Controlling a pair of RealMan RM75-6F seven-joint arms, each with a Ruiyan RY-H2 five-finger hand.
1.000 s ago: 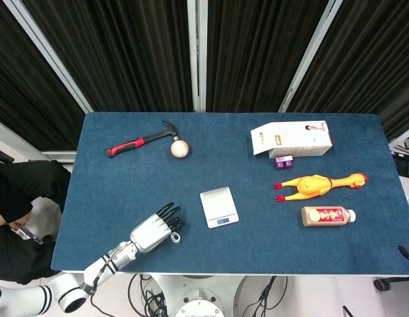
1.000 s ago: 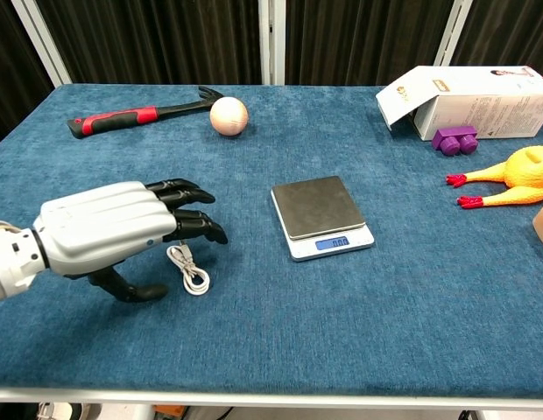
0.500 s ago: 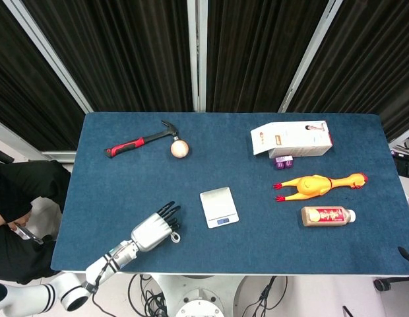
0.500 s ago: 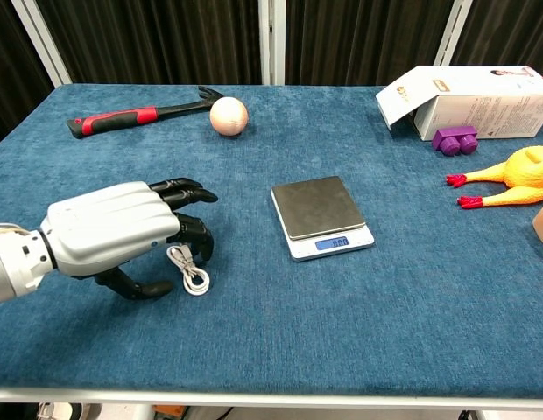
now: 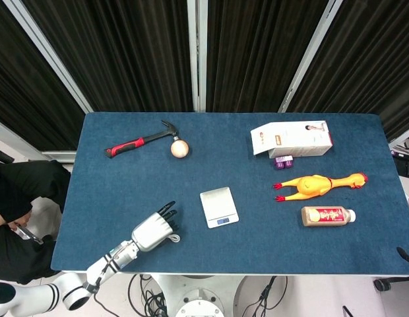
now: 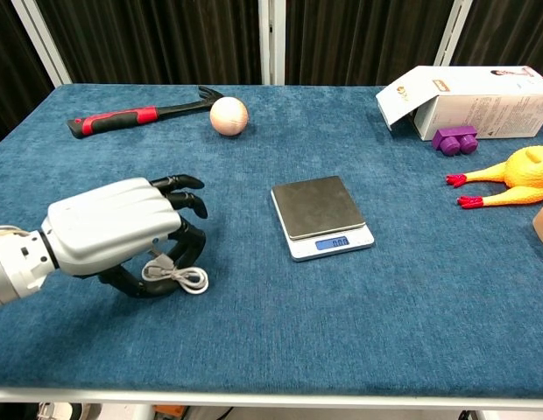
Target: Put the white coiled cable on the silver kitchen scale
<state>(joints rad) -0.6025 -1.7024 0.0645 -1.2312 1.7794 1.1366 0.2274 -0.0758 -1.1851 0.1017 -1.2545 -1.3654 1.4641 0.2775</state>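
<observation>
The white coiled cable [image 6: 177, 276] lies on the blue table near the front left, and in the head view the cable [image 5: 173, 238] shows as a small white loop. My left hand [image 6: 121, 229] is over it, with its dark fingers [image 6: 188, 247] curled down around the cable's near end; part of the cable pokes out to the right of the hand. From above, the left hand [image 5: 153, 230] sits left of the silver kitchen scale [image 5: 218, 207]. The scale [image 6: 320, 215] stands bare, display lit, a short way right of the hand. My right hand is not visible.
A red-handled hammer [image 6: 140, 114] and a pale ball [image 6: 229, 115] lie at the back left. A white box [image 6: 468, 101], purple blocks [image 6: 454, 140], a rubber chicken [image 5: 318, 185] and a bottle [image 5: 328, 215] occupy the right side.
The left hand's fingers have curled down and closed around the cable. The cable has been dragged and turned from lying lengthwise to lying crosswise under the fingers.
</observation>
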